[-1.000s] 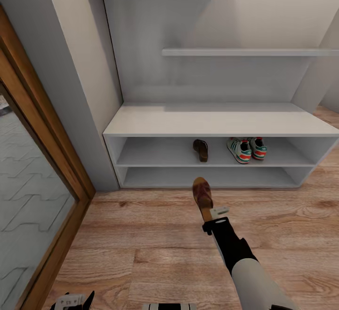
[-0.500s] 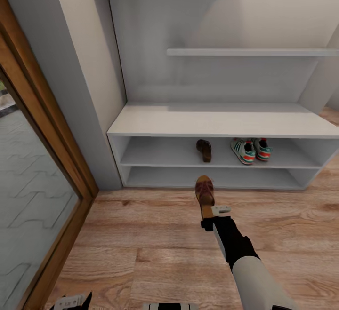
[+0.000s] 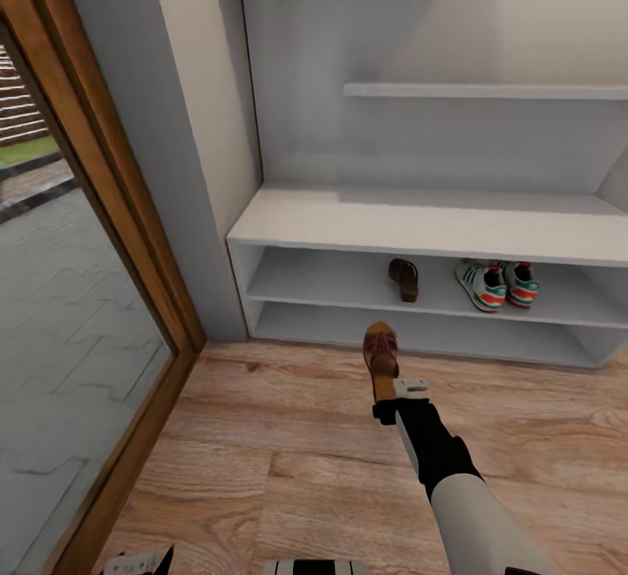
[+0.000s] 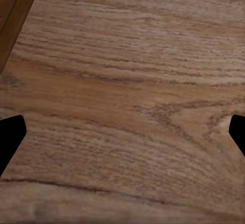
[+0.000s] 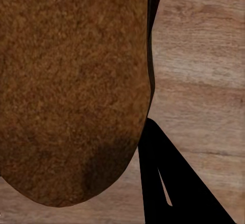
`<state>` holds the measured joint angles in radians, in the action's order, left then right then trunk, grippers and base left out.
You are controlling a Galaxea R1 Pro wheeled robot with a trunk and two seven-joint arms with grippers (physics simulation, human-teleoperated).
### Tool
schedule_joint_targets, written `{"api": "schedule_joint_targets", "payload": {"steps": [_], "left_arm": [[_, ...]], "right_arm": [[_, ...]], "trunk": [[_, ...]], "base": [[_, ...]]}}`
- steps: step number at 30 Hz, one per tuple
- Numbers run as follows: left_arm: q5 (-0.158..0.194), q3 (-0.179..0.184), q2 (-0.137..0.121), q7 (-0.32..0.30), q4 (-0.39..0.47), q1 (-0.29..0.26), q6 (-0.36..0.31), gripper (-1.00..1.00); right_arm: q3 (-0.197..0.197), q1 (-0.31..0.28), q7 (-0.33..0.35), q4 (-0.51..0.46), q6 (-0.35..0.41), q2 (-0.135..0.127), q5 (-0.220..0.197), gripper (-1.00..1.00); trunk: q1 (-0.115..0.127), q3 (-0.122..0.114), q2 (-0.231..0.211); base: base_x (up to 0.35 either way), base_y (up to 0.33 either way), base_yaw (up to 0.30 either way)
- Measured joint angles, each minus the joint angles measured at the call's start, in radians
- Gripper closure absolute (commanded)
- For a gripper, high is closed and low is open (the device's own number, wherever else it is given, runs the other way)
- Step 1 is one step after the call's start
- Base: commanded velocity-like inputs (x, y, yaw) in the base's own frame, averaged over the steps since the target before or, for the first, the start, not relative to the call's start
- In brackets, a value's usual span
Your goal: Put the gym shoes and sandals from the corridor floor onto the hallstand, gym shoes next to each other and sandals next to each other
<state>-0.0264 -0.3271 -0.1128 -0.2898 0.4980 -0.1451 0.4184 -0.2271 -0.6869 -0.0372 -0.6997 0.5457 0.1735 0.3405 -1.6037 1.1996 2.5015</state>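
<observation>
My right gripper [image 3: 390, 393] is shut on the heel end of a dark brown sandal [image 3: 381, 355], held above the corridor floor [image 3: 262, 435] just in front of the hallstand [image 3: 419, 226]. In the right wrist view the sandal [image 5: 71, 86] fills most of the picture, with one black finger [image 5: 163, 183] beside it. The other sandal [image 3: 404, 279] lies on the upper shoe shelf. To its right on the same shelf the two gym shoes [image 3: 481, 285] [image 3: 522, 284] stand side by side. My left gripper [image 4: 122, 134] is open over bare floor, low at my left [image 3: 135, 562].
A wooden door frame [image 3: 131, 235] with a glass pane stands at the left, beside a grey wall pillar [image 3: 174, 165]. A wall shelf [image 3: 488, 91] hangs above the bench top. The lower shoe shelf [image 3: 419, 331] holds nothing.
The camera has swung left, so the hallstand now sits farther right in the picture. My right gripper holds the sandal as before, and the shoes on the shelf have not moved.
</observation>
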Motion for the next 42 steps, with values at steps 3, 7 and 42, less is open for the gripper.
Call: {"api": "schedule_joint_targets", "payload": {"steps": [3, 7, 42], "left_arm": [[0.0, 0.001, -0.001, 0.0, 0.0, -0.001, 0.002, -1.0], [0.0, 0.002, 0.0, 0.0, 0.0, 0.0, 0.003, -1.0], [-0.019, 0.006, 0.013, 0.0, -0.002, 0.003, 0.004, -1.0]], "right_arm": [[0.0, 0.0, 0.001, -0.004, 0.0, 0.0, 0.0, 1.0], [0.0, 0.0, 0.0, -0.012, 0.0, 0.0, 0.0, 1.0], [0.0, -0.006, -0.007, -0.158, 0.061, 0.0, -0.009, 1.0]], "trunk": [[0.0, 0.004, 0.0], [-0.001, 0.018, 0.0], [-0.003, 0.047, 0.002]], "base": [[0.0, 0.0, 0.087], [0.0, 0.0, 0.076], [0.002, 0.0, 0.006]]}}
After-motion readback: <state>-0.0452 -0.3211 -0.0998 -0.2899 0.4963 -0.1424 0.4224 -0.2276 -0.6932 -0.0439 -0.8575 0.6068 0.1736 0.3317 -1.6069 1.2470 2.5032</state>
